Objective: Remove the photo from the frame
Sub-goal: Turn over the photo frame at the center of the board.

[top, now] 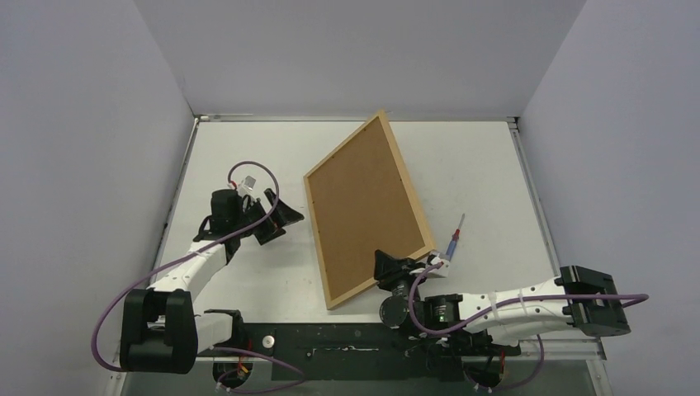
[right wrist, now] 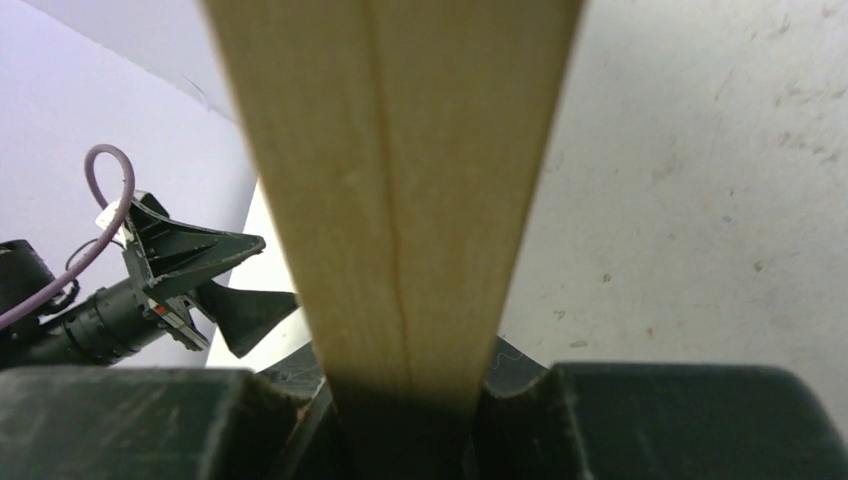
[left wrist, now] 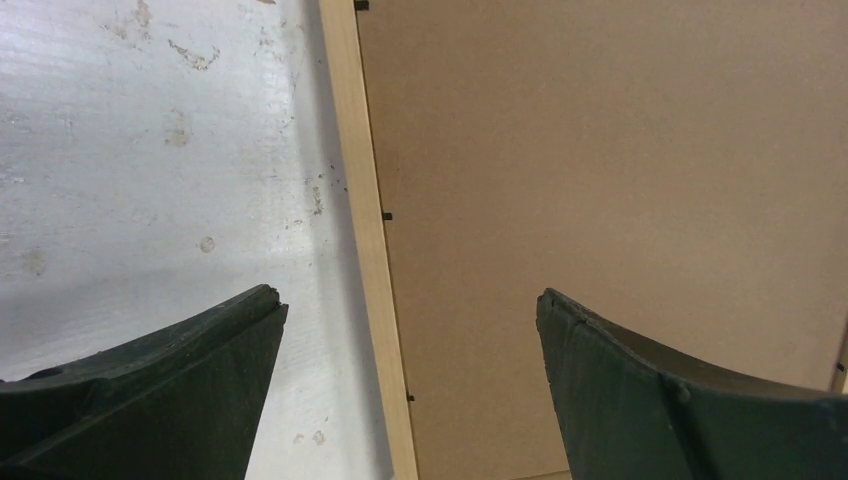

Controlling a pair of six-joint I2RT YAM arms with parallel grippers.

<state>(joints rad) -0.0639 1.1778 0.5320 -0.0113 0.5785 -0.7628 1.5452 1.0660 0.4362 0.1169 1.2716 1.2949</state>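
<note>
While pinching frame's (left wrist: 365, 200) near rail in right gripper (right wrist: 405, 395), judged wood light, stiff, smooth; hovered left gripper (left wrist: 408, 300) splayed over side rail.

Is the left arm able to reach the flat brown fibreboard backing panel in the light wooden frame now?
Probably yes. The left gripper hangs open beside the frame's left rail, and the backing panel lies bare; the right gripper clamps only the near rail.

Place: robotics lab test cell | Landmark: scuffed white flat tabletop (top: 487, 165) | Around it: plain pale-lilac panel walls (top: 355, 49) on three sides | Its near edge: black metal mounting rail (top: 347, 340) carrying two white-and-black robot arms (top: 194, 264), purple cables (right wrist: 108, 149)
</note>
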